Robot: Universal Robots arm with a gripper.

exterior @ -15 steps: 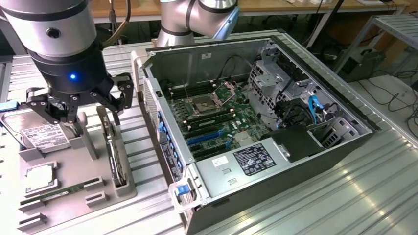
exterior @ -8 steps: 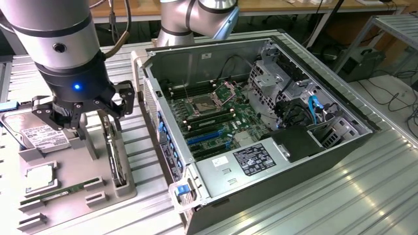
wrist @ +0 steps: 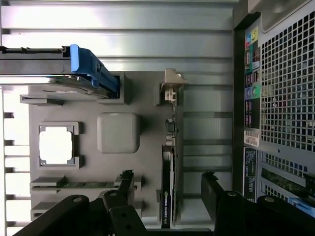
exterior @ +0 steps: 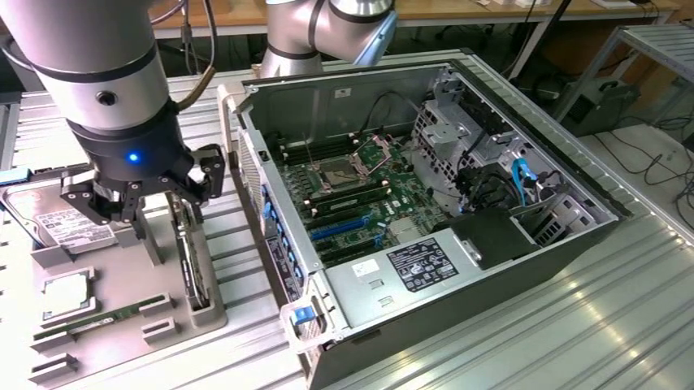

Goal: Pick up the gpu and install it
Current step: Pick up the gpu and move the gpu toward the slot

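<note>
Progress stands at the approach stage: neither the pick nor the installation is complete.

Location of the part: the gpu (exterior: 193, 258) stands on its long edge in a slot of the grey parts tray (exterior: 125, 280), at the exterior view's left, just beside the open computer case (exterior: 488, 321). In the wrist view its silver bracket end points away from the camera.

Gripper condition: the gripper (wrist: 168, 175) hangs over the tray, above the card. Its fingers are spread wide, one on each side of the card's edge. No contact with the card is visible, and nothing is held.

Other tray contents: a hard drive (exterior: 63, 223), a processor (exterior: 67, 294) and a memory stick (exterior: 103, 318) lie in their own recesses, apart from the gripper.

Condition of the destination: the case lies on its side with the cover off, exposing the motherboard (exterior: 358, 191). The blue expansion slots (exterior: 344, 229) appear unoccupied, so no card is seated there.

Assessment:
- Done: the gripper is aligned over the card, with its fingers straddling it.
- Outstanding: the grasp, the lift out of the tray slot, the transfer into the case, and the seating of the card in an expansion slot.
</note>
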